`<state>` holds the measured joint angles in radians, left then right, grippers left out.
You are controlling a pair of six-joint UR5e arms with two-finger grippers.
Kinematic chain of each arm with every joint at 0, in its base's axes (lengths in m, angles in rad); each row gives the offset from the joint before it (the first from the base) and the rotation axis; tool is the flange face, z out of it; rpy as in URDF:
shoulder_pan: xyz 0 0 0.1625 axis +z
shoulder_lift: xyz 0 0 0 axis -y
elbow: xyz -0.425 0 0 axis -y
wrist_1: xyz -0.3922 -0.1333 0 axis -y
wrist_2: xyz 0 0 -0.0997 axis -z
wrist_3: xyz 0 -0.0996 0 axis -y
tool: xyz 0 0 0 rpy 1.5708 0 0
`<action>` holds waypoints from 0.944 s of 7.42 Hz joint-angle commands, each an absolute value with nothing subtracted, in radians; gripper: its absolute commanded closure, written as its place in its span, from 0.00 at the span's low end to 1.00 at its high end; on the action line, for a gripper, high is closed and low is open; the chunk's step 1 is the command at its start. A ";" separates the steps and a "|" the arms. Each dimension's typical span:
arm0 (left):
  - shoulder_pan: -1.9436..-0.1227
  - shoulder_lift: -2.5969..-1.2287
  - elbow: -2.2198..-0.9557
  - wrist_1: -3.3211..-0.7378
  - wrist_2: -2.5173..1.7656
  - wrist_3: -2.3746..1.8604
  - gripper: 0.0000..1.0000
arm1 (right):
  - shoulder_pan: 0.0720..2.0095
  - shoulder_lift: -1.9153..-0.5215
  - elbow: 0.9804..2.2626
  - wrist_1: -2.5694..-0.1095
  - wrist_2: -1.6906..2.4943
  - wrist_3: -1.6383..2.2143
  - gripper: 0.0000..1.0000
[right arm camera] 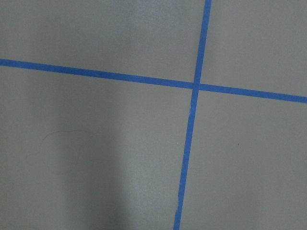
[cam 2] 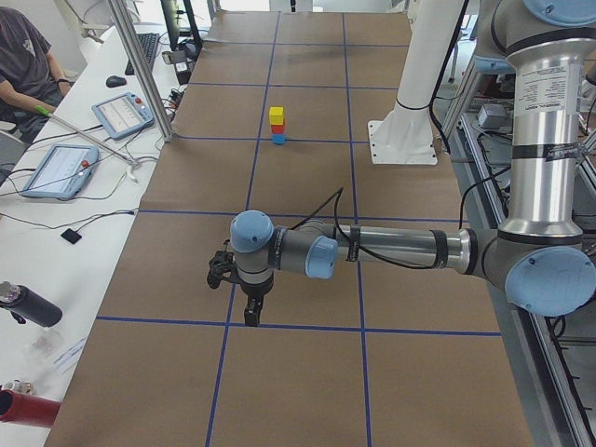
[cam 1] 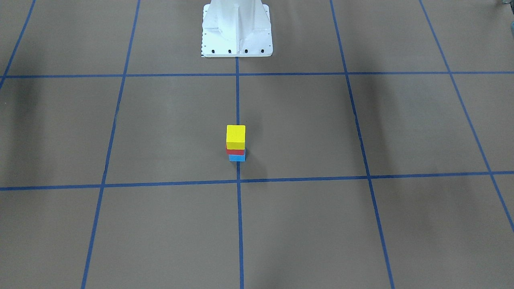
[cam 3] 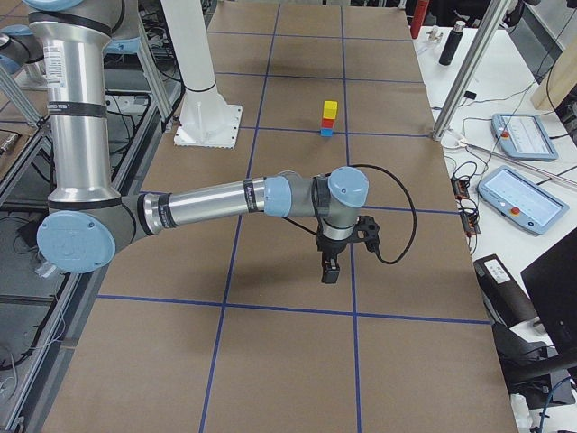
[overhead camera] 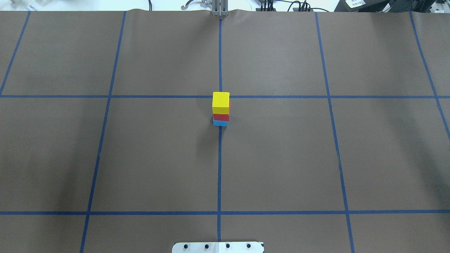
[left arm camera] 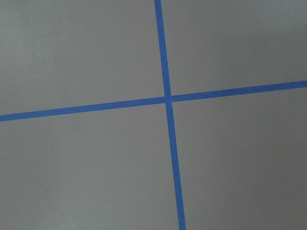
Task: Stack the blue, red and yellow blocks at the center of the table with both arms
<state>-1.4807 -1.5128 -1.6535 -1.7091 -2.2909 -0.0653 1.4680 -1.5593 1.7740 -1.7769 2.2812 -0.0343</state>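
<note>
A stack stands at the table's middle on the blue centre line: a blue block at the bottom, a red block on it, a yellow block on top. It also shows in the overhead view. The left gripper shows only in the exterior left view, pointing down over the table far from the stack; I cannot tell if it is open. The right gripper shows only in the exterior right view, likewise far from the stack; I cannot tell its state. Both wrist views show only brown table and tape.
The white robot pedestal stands at the table's robot-side edge. Blue tape lines grid the brown surface. Side desks hold tablets and cables; a person sits by the left-end desk.
</note>
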 commanded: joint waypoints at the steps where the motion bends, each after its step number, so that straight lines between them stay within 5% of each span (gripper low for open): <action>1: -1.482 -1.520 -1.654 -1.706 -2.318 -0.084 0.00 | 1.467 -1.562 1.764 -1.775 2.278 -0.034 0.00; 7: -1.534 -1.513 -1.678 -1.692 -2.398 -0.114 0.00 | 1.466 -1.565 1.758 -1.773 2.283 -0.025 0.00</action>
